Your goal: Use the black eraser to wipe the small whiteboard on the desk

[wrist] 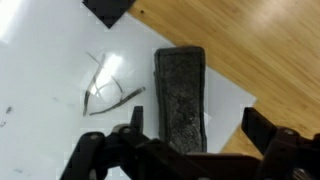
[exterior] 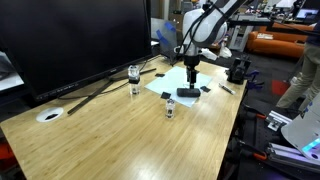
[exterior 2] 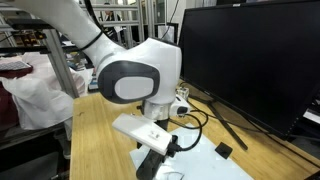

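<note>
Black eraser (wrist: 180, 90) lies flat on small whiteboard (wrist: 50, 90), near its edge, lower end hidden behind gripper (wrist: 190, 118). Faint pen marks beside it, unreadable. Arm reaches straight down over desk (exterior: 120, 135). Jaws spread wide, straddling eraser, gaps on both sides.

No readable text anywhere; the small whiteboard (wrist: 50, 60) bears only scribbles (wrist: 104, 90).
</note>
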`<action>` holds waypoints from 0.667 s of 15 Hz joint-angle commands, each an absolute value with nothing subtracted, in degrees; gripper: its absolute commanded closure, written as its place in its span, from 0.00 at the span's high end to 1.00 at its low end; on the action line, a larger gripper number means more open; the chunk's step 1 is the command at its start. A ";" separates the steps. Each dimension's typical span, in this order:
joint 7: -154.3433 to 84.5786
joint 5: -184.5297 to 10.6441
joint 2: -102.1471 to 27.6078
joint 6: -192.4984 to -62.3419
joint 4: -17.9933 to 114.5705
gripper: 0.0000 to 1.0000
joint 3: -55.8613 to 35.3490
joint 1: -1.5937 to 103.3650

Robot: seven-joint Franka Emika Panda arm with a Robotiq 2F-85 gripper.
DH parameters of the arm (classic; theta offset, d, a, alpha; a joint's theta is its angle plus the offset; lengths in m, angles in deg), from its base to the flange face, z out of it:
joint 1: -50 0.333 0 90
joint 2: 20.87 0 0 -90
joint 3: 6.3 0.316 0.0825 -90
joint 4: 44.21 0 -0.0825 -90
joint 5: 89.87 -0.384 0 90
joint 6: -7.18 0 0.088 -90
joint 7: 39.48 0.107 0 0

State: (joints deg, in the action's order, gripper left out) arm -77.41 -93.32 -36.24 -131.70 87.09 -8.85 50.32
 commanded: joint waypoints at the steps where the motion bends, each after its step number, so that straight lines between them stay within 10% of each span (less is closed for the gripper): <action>1: -79.02 -91.47 -39.96 -134.94 85.23 1.00 -6.21 47.59; 10: -76.38 -83.66 -41.30 -134.96 85.43 1.00 -4.36 47.93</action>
